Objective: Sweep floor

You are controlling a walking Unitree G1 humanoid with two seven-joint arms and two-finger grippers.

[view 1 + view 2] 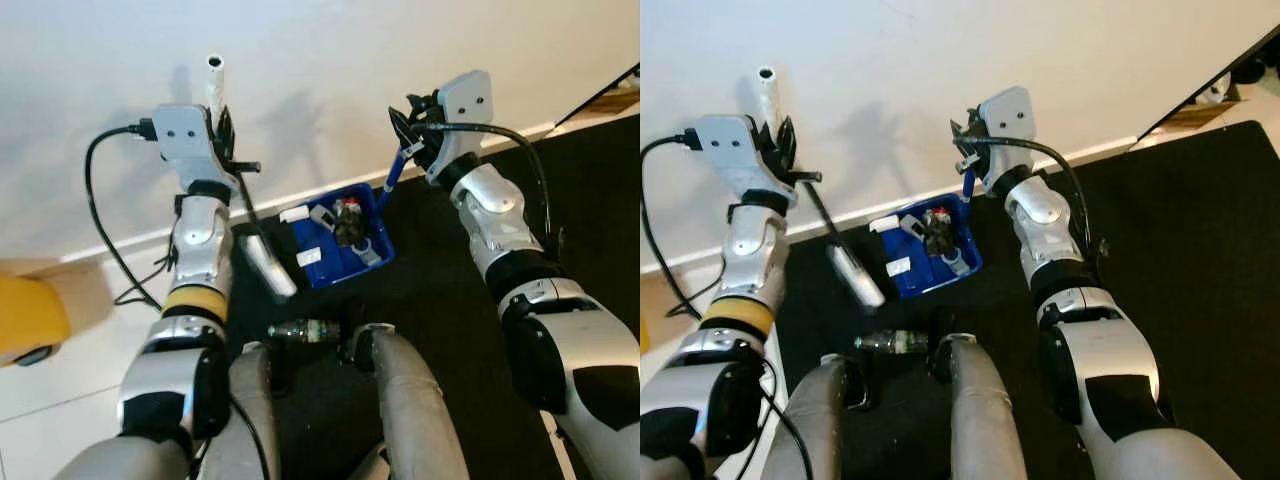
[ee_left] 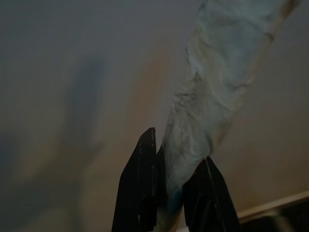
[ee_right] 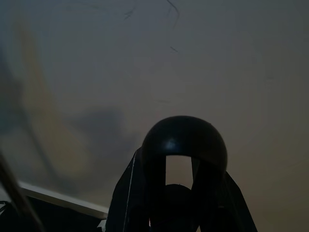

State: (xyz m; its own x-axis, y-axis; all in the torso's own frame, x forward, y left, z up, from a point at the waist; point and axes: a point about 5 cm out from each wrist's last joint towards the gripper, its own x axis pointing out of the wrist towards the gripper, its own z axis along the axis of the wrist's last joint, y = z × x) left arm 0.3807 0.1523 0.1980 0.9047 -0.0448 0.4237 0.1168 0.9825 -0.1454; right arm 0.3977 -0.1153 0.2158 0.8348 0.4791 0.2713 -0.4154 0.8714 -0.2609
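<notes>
My left gripper is raised near the wall, shut on the white-wrapped handle of a broom. The broom's dark rod slants down to a pale head on the black mat. Held up at the right, my right gripper is shut on the blue handle of a dustpan, whose black end knob sits between the fingers. The blue dustpan rests on the mat by the baseboard and holds several bits of trash. A clear bottle lies on the mat just before my legs.
A white wall with a baseboard runs close ahead. The black mat covers the floor to the right, with pale tiles at the left. A yellow object sits at the far left. A black cable loops from my left wrist.
</notes>
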